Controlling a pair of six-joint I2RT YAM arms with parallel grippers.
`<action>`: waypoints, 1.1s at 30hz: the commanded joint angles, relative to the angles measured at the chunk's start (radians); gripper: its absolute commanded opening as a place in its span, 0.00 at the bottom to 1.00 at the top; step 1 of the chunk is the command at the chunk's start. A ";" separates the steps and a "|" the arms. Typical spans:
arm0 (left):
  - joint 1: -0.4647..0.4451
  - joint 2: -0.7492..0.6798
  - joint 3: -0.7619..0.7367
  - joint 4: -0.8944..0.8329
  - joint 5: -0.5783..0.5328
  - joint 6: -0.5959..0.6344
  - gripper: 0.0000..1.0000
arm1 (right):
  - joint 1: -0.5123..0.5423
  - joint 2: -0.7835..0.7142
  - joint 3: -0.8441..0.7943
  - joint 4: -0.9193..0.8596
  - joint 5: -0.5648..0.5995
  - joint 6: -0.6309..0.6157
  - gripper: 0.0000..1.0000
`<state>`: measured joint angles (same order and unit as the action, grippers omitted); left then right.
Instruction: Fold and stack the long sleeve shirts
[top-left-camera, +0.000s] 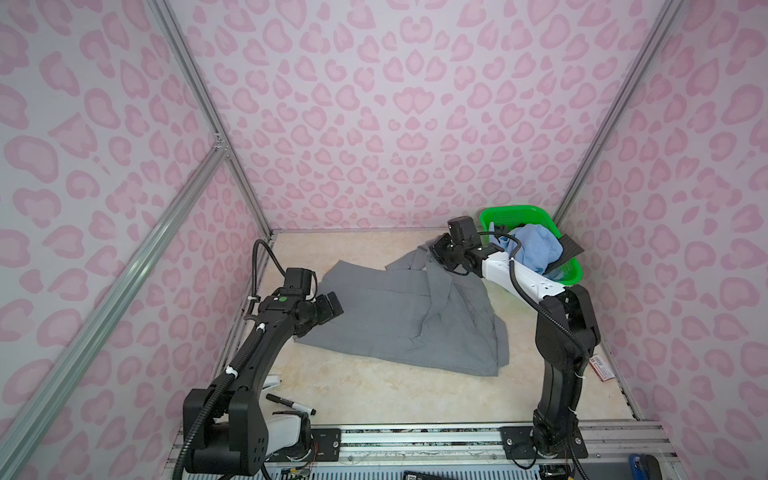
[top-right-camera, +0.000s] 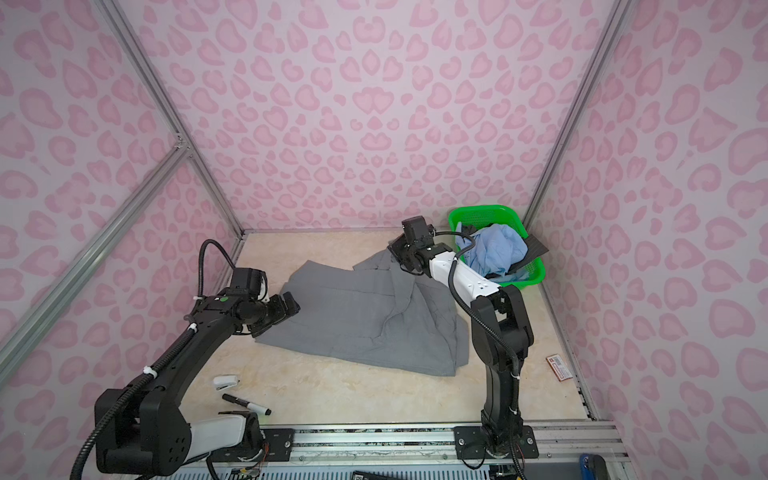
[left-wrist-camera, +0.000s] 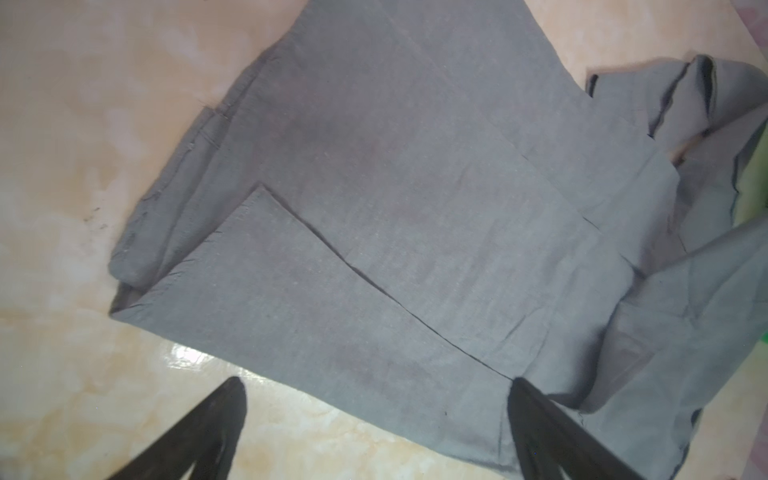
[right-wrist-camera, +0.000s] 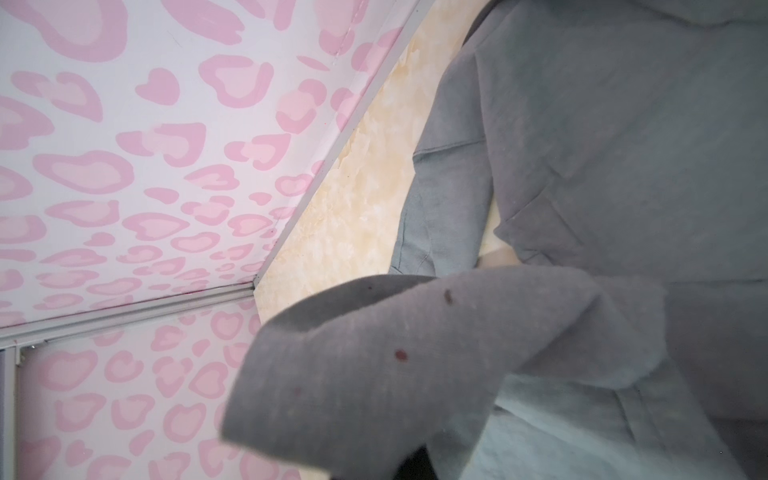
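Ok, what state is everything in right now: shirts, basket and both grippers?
grey shirt: partly spread on the table, rumpled, far edge lifted.
left gripper: jaws open, empty, over the grey shirt's left edge.
right gripper: shut on the grey shirt's far edge.
green basket: upright, holding two garments.
light blue shirt: crumpled, unfolded, in the green basket.
dark garment: unfolded, hanging over the green basket's rim.

Grey shirt (top-left-camera: 395, 316): thin matt woven cloth
Blue shirt (top-left-camera: 536, 245): soft matt cloth
Tabletop (top-left-camera: 374, 386): smooth, glossy, marbled beige
Basket (top-left-camera: 511, 212): shiny green perforated plastic
Frame rail (top-left-camera: 124, 266): brushed grooved metal
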<state>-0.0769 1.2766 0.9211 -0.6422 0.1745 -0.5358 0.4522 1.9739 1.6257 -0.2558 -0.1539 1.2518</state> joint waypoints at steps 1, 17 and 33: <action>-0.013 -0.019 -0.008 0.054 0.080 0.030 0.99 | 0.034 0.039 0.065 0.004 0.118 0.091 0.11; -0.212 -0.031 0.029 0.132 0.201 0.136 0.99 | 0.041 0.068 0.282 -0.135 0.060 -0.144 0.50; -0.540 0.430 0.470 0.090 0.028 0.078 0.99 | -0.257 -0.451 -0.497 0.065 -0.053 -0.382 0.49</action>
<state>-0.5842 1.6390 1.3003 -0.5083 0.2871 -0.4637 0.2043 1.5436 1.1568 -0.2478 -0.1757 0.9375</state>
